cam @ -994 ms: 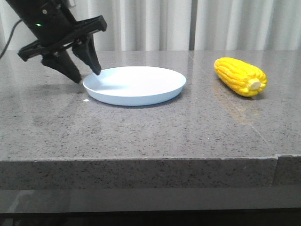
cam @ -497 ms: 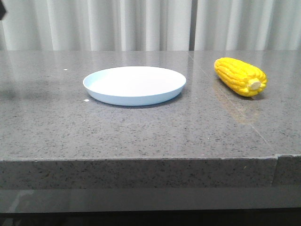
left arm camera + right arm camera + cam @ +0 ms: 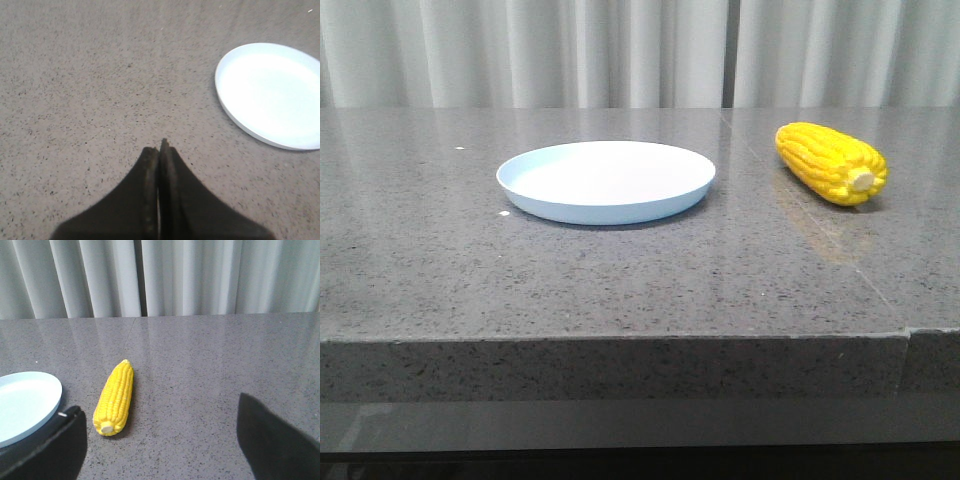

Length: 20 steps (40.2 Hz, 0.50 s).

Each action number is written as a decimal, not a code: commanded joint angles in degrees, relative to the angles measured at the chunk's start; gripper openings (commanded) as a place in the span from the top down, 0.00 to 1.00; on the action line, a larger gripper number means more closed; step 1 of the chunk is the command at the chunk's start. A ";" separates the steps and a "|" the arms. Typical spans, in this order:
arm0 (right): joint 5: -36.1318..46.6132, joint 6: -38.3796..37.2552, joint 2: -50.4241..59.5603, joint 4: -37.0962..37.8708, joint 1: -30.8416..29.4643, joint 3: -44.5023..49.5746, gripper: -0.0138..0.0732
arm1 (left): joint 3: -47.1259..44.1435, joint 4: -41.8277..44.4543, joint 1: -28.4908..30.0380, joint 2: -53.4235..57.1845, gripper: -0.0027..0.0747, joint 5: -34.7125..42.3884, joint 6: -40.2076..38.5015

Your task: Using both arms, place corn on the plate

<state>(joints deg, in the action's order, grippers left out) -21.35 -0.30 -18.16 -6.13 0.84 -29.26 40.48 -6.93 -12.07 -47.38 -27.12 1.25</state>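
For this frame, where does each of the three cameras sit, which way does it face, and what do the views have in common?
Front view: low at the table's near edge, facing forward toward the curtain; shows the plate and the corn to its right; no arm visible.
Left wrist view: above the table, looking down; the left gripper with fingers pressed together, plate off to one side.
Right wrist view: low, facing the curtain; the right gripper spread wide, corn lying ahead between the fingers.
Shared: the plate appears in all three; the corn in the front and right wrist views.
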 commanded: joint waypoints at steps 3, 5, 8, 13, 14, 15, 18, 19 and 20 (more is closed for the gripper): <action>4.23 0.30 -0.95 -0.27 -0.21 -1.72 0.11 | -6.22 2.88 -1.82 10.45 0.99 8.24 0.14; 4.23 0.30 -0.95 -0.27 -0.21 -1.72 0.11 | -7.74 4.13 -1.96 13.64 0.99 7.96 0.14; 4.23 0.30 -0.95 -0.27 -0.21 -1.72 0.11 | -10.05 5.40 -1.96 18.21 0.99 7.00 0.14; 4.23 0.30 -0.95 -0.27 -0.21 -1.72 0.11 | -11.91 6.56 -1.96 24.90 0.99 5.53 0.14; 4.23 0.30 -0.95 -0.27 -0.21 -1.72 0.11 | -12.25 6.93 -1.96 25.93 0.99 5.25 0.14; 4.23 0.30 -0.95 -0.27 -0.21 -1.72 0.11 | -12.51 6.93 -1.96 27.28 0.99 5.11 0.14; 4.23 0.30 -0.95 -0.27 -0.21 -1.72 0.11 | -13.13 6.93 -1.96 30.68 0.99 4.96 0.14; 4.35 0.30 -0.95 -0.27 -0.21 -1.72 0.11 | -13.28 6.93 -1.96 31.50 0.99 4.96 0.14; 4.52 0.30 -0.95 -0.27 -0.21 -1.72 0.11 | -13.52 6.93 -1.96 32.84 0.99 4.96 0.14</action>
<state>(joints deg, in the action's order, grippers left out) -21.35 -0.30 -18.16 -6.13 0.84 -29.26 25.93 0.00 -13.60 -16.85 -26.12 1.35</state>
